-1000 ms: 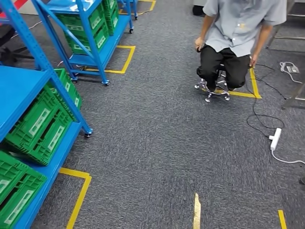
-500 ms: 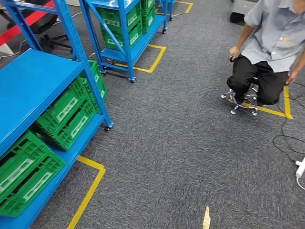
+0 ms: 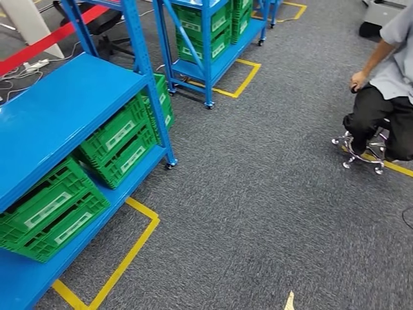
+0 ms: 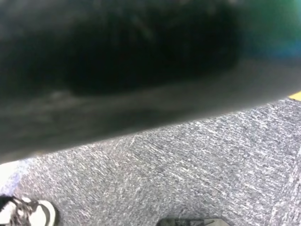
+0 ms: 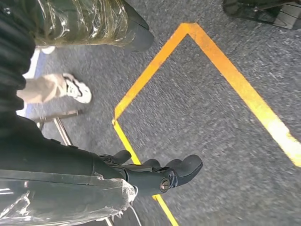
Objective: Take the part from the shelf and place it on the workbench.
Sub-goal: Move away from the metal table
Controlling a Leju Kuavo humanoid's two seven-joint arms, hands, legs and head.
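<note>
The right hand (image 5: 156, 174) hangs empty over grey carpet and yellow floor tape (image 5: 245, 92), fingers straight and slightly apart; the left hand's state cannot be told; ahead-left, a blue shelf (image 3: 63, 110) holds green crates (image 3: 122, 145), no part discernible.

Lighting: even, bright, overhead; soft shadows under the blue shelf (image 3: 68, 110). Left wrist view: heavily blurred, dark. Right wrist view: glare on plastic wrap (image 5: 64, 202), carpet (image 5: 199, 117) slightly smeared.
</note>
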